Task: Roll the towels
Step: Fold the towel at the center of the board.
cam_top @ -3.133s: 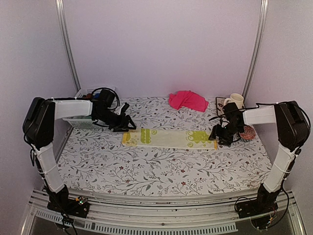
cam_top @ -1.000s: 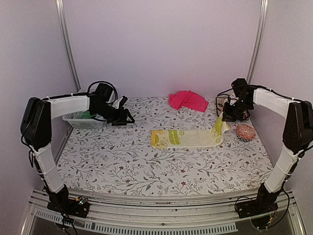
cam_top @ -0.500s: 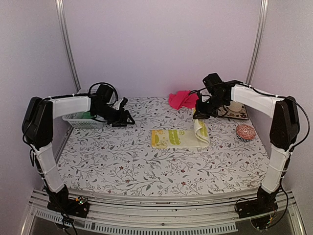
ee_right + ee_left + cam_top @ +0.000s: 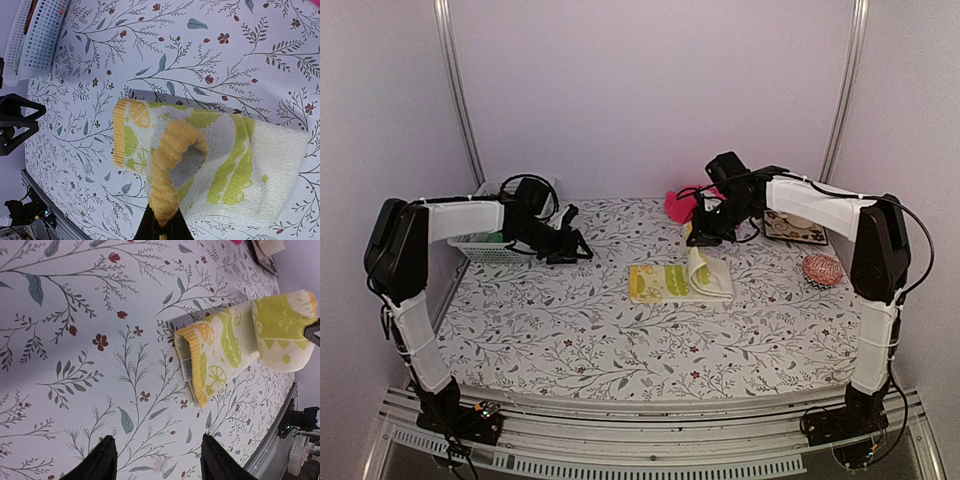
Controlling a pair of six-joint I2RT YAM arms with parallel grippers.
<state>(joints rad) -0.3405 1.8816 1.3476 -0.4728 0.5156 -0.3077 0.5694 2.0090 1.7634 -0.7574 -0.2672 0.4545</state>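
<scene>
- two towels: one lime-yellow towel (image 4: 665, 283), one hot pink towel (image 4: 674, 206);
- one white basket (image 4: 480, 250);
- one red-orange woven pad (image 4: 822, 268);
- two robot arms: left arm (image 4: 460, 218), right arm (image 4: 820, 205)

The lime-yellow towel (image 4: 235, 165) is soft terry cloth with a fuzzy, matt pile and a thick ribbed hem. The table cover (image 4: 75, 340) looks smooth and matt, with a printed pattern. The basket (image 4: 35, 45) is white perforated plastic, slightly glossy.
</scene>
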